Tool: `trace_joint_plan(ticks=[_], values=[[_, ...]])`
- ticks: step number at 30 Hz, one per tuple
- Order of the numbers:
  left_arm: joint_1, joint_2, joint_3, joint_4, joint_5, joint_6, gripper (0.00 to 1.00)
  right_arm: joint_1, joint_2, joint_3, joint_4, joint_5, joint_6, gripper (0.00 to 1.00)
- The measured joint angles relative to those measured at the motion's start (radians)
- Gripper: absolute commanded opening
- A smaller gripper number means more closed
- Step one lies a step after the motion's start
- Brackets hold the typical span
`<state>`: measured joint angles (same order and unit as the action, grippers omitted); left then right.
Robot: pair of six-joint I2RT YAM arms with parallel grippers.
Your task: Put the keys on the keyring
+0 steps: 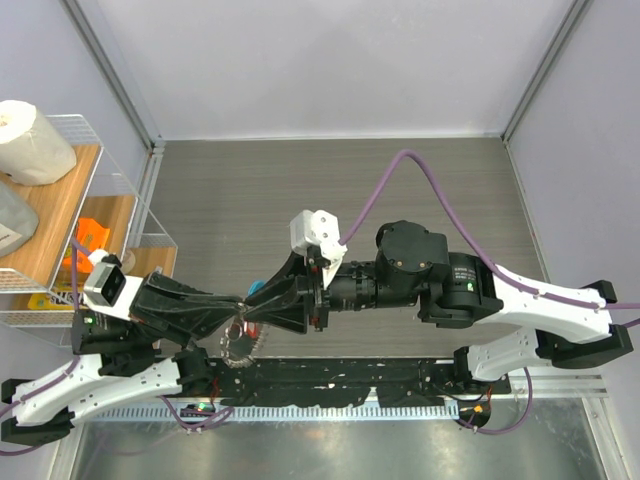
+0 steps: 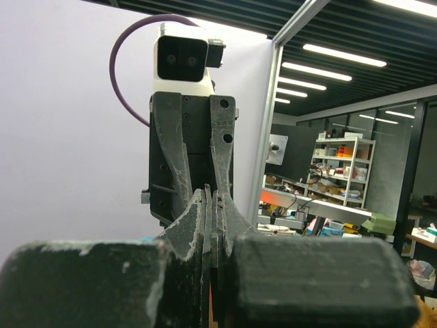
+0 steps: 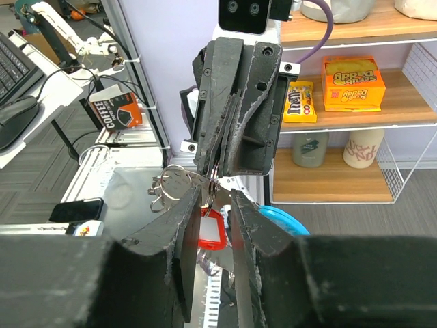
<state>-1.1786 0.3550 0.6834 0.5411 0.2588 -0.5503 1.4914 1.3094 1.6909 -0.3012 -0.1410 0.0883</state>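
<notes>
My left end effector (image 3: 220,176) is pinched fully closed on the silvery keyring (image 3: 171,186), above the bench (image 1: 300,200). My right end effector (image 3: 214,201), jaws partly apart, straddles the hanging red-headed key (image 3: 212,231). I cannot tell whether it grips. This looks like the threading step, and the next move calls for fine alignment.

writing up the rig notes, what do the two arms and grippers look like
The left arm and right arm have white links and black joints. The left gripper and right gripper are black, two-fingered, tapering and scuffed. White wrist cameras; purple cables trail from them.
</notes>
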Motion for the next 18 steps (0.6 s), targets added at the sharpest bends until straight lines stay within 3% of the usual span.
trace_joint_plan(ticks=[4,13,16,18], values=[[0.0,0.0,0.0,0.0,-0.003,0.0,0.0,0.0,0.005,0.001,-0.002,-0.007,0.001,0.28],[0.0,0.0,0.0,0.0,-0.005,0.0,0.0,0.0,0.013,0.001,-0.002,-0.011,0.001,0.15],[0.0,0.0,0.0,0.001,-0.006,0.0,0.0,0.0,0.013,0.001,-0.002,-0.011,0.0,0.06],[0.0,0.0,-0.002,0.002,-0.009,0.0,0.0,0.0,0.013,0.002,-0.002,-0.011,-0.003,0.05]])
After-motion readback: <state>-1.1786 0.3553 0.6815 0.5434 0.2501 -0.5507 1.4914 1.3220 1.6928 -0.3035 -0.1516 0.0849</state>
